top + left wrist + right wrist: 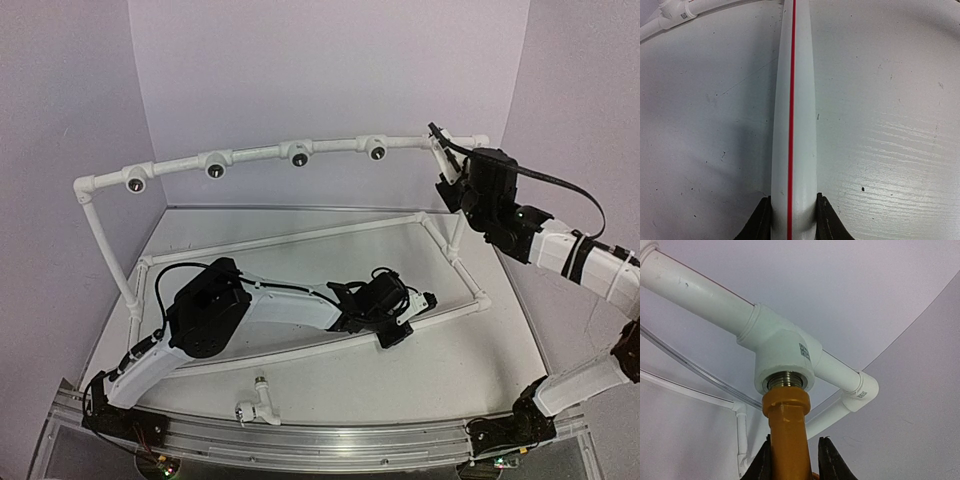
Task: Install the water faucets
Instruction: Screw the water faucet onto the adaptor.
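In the right wrist view a yellow-orange faucet points up into a white tee socket of the pipe frame. Its metal thread sits in the socket mouth with a few turns still showing. My right gripper is shut on the faucet's body, high at the frame's right end. A white faucet lies loose on the table near the front edge. My left gripper is shut on the frame's low front pipe, which carries a red stripe.
The top rail holds several round dark sockets and ends in a corner elbow beside the tee. Purple walls close the back and sides. A metal rail runs along the table's near edge.
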{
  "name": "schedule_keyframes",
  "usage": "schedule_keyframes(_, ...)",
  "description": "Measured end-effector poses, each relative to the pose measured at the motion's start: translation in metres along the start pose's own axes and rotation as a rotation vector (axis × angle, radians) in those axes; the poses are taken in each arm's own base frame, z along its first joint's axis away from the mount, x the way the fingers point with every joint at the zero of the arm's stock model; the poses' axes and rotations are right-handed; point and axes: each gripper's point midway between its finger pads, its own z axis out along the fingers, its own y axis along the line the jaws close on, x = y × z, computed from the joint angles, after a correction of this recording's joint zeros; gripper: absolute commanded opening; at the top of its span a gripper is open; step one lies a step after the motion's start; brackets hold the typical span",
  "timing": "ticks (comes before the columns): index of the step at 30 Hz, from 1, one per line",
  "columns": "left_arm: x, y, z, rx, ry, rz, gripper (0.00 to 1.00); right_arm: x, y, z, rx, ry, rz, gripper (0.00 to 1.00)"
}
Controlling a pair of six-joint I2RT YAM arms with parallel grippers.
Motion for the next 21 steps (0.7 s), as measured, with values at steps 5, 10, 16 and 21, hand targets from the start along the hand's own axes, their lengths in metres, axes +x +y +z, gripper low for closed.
schedule_keyframes(5,0.0002,0.0,0.0,0.0,0.0,0.0,0.0,0.0002,0.0011,-0.0017,-0.033,0.008,0.061,0.0)
schedule_keyframes(10,0.0002,0.0,0.0,0.0,0.0,0.0,0.0,0.0004,0.0019,-0.0034,-0.065,0.014,0.143,0.0)
schedule_keyframes(16,0.0002,0.0,0.0,0.0,0.0,0.0,0.0,0.0008,0.0031,-0.0038,-0.091,0.016,0.227,0.0)
schedule_keyframes(21,0.0002,0.0,0.0,0.0,0.0,0.0,0.0,-0.0002,0.0042,-0.0037,-0.125,0.031,0.321,0.0)
